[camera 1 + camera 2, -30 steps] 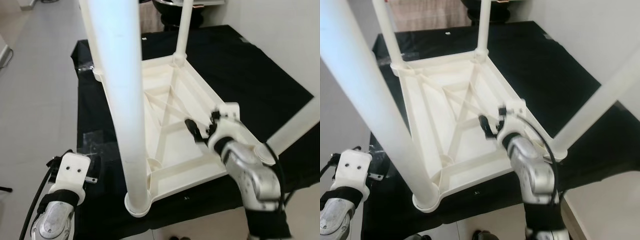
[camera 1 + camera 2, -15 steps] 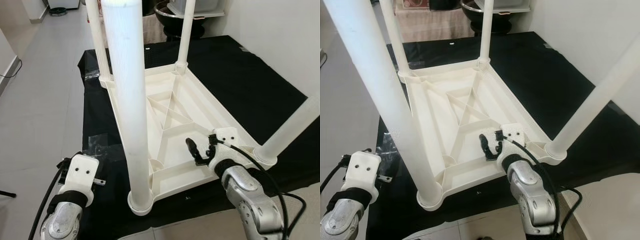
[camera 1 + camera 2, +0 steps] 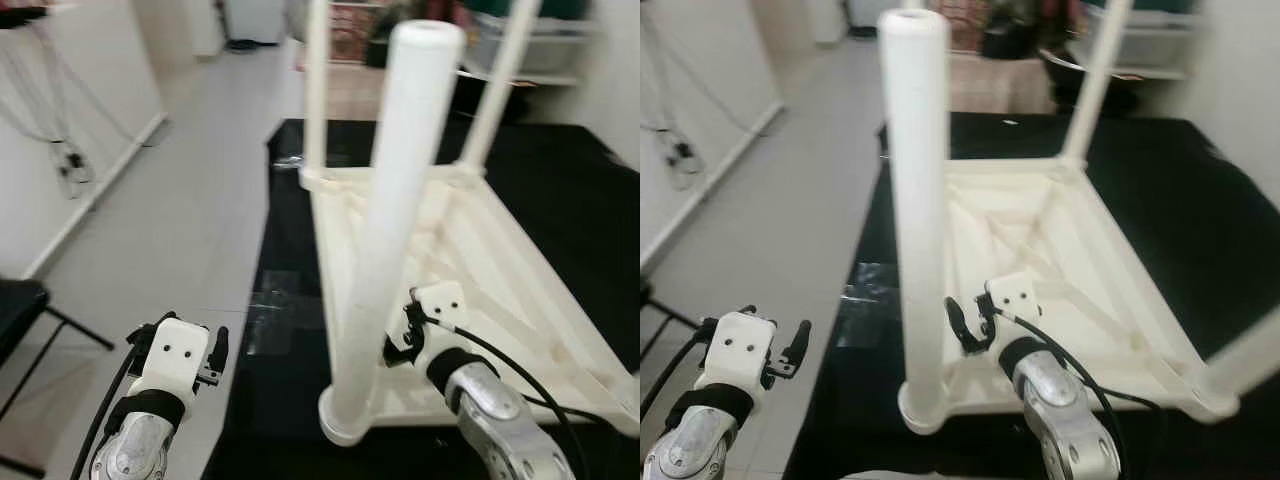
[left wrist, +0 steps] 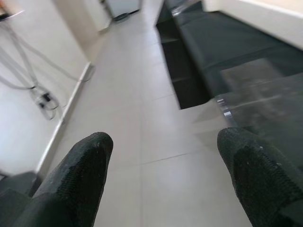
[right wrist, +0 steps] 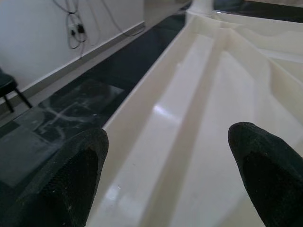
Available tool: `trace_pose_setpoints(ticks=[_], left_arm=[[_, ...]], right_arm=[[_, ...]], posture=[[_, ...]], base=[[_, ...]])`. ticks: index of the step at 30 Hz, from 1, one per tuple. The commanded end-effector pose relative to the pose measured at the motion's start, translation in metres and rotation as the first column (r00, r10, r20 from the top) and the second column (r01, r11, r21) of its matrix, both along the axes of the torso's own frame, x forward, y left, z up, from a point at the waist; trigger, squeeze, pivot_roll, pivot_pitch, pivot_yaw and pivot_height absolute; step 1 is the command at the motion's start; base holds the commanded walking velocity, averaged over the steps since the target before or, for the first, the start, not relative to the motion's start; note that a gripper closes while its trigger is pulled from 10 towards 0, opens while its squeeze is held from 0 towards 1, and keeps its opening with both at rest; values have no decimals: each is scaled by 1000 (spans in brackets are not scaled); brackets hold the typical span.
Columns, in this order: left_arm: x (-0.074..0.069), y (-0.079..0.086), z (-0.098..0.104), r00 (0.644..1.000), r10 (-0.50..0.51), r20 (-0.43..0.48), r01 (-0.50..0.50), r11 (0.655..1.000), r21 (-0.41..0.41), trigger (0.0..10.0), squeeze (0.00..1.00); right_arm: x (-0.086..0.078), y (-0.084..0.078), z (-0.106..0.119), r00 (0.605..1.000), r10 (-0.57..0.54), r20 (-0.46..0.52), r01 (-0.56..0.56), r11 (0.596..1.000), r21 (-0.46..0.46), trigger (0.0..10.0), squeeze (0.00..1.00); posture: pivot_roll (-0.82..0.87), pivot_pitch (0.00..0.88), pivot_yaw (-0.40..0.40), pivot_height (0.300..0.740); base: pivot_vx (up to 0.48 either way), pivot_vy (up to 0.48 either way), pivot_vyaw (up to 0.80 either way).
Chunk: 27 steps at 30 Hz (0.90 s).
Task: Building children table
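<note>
A cream plastic children's table (image 3: 1080, 260) lies upside down on a black mat (image 3: 1200, 170), its ribbed underside facing up; the mat is the landmark here, spread over a raised surface above a pale tiled floor (image 3: 190, 180). The table sits on the mat's left half, its near left corner close to the mat's left edge; from that corner a thick white leg (image 3: 915, 200) stands upright, seated in its socket; two thinner-looking legs (image 3: 315, 90) rise from the far corners, toward the mat's far edge, and a fourth leg (image 3: 1250, 360) angles up from the near right corner, blurred.

The right gripper (image 3: 965, 328) hovers over the table's near end, just beside the base of the thick leg, above the mat's near left part; its fingers (image 5: 71, 179) are spread wide with nothing between them, and its wrist view looks along the table's underside rib and rim (image 5: 199, 123) with the mat showing beyond.

The left gripper (image 3: 215, 350) hangs off the mat, over the floor just beyond the mat's left edge; its fingers (image 4: 80, 165) are spread wide and empty, and its wrist view shows floor tiles with the mat's edge (image 4: 227, 42) to one side. A patch of clear tape or film (image 3: 275, 310) lies on the mat's left edge; cables (image 3: 65, 160) hang on the white wall well left of the mat.
</note>
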<state>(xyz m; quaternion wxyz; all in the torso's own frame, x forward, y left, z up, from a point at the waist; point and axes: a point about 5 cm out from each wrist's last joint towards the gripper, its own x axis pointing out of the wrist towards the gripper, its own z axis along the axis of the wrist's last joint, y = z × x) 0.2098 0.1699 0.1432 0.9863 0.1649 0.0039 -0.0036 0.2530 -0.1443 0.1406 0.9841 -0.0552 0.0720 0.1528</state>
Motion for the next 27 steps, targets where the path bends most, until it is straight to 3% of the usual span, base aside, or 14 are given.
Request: trace_pose_setpoints(ticks=[1,6,10,17,27], left_arm=[[-1,1,-3,1000,-3,-13,3,1000,22,10000,0],[0,0,-4,1000,-15,-19,15,1000,12,10000,0],[0,0,-4,1000,-19,-22,20,1000,5,10000,0],[1,-1,-3,999,-24,-22,24,1000,-1,10000,0],[3,1,-2,999,-22,-28,22,1000,14,10000,0]], right_arm=[[-3,-2,0,1000,3,6,-3,1000,-5,10000,0],[-5,-21,-2,998,-60,-13,60,998,-20,10000,0],[-5,-24,0,997,-77,-2,77,997,-21,10000,0],[2,-22,-3,985,-166,-54,165,986,-17,10000,0],[4,-24,-5,969,-234,-78,234,972,-8,10000,0]], posture=[[-26,91,-16,740],[-33,99,-15,740],[-35,102,-15,740],[-31,106,-18,740],[-30,106,-16,740]], base=[[0,0,800],[0,0,800],[0,0,800],[0,0,0],[0,480,0]])
